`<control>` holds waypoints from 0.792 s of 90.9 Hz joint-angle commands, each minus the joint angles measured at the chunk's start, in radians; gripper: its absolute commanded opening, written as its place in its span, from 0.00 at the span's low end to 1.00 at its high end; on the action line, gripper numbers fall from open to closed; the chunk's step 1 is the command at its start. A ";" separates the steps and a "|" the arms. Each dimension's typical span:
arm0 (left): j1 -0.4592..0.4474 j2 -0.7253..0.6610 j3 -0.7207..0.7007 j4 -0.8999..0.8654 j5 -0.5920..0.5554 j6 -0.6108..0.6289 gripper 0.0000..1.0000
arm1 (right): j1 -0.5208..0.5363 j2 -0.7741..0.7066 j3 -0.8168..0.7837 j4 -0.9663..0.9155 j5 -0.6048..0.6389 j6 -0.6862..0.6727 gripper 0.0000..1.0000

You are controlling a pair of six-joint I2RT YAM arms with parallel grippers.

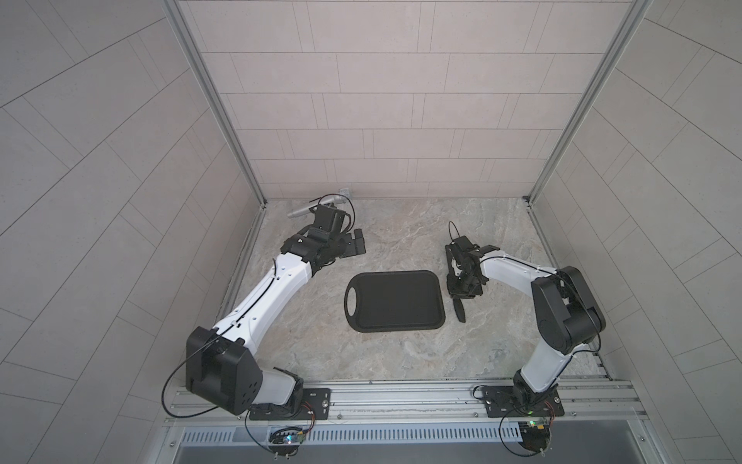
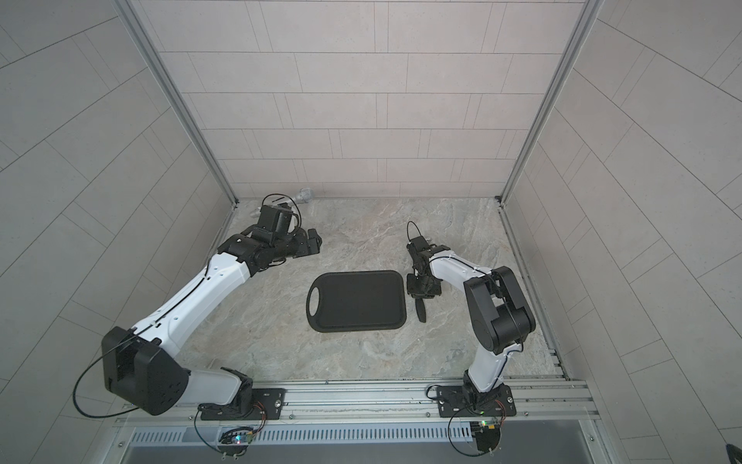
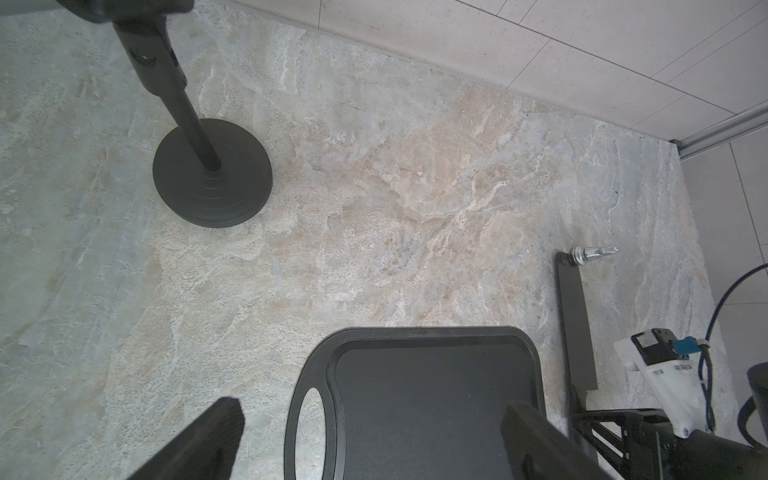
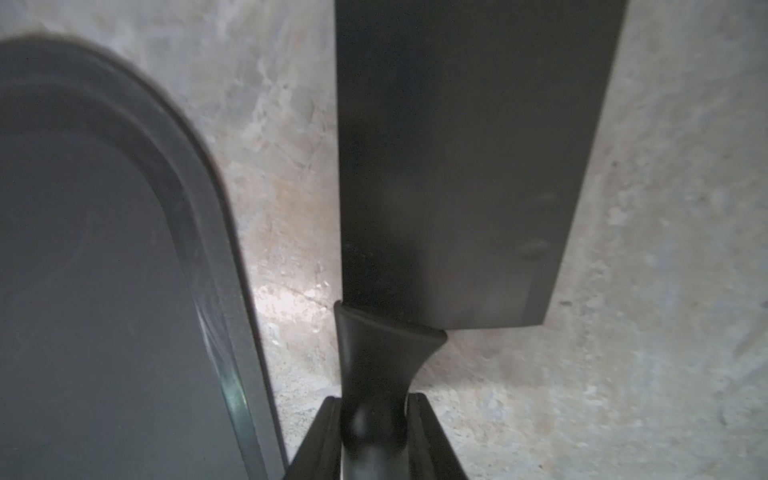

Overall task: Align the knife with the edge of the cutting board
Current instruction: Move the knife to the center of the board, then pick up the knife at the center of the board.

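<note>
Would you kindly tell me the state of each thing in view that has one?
cutting board: flat on the table, nothing on it.
knife: flat beside the cutting board's plain end, roughly parallel, not touching.
microphone: tilted on its stand.
left claw: open, empty.
right claw: astride the knife's handle; grip unclear.

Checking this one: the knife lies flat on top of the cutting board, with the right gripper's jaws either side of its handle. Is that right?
Not quite. The knife lies flat on the table beside the cutting board, a strip of bare table between them, as the right wrist view shows. The jaws of the right gripper are either side of the knife's handle.
</note>
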 commanded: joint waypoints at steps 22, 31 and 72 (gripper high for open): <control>0.005 0.017 0.033 -0.025 0.023 -0.001 1.00 | 0.031 -0.040 -0.037 -0.107 0.044 -0.007 0.49; 0.005 0.017 0.033 -0.025 0.029 -0.001 1.00 | 0.035 -0.058 -0.056 -0.116 0.048 0.006 0.49; 0.006 0.025 0.037 -0.029 0.045 -0.001 1.00 | 0.068 -0.021 -0.071 -0.100 0.018 0.037 0.40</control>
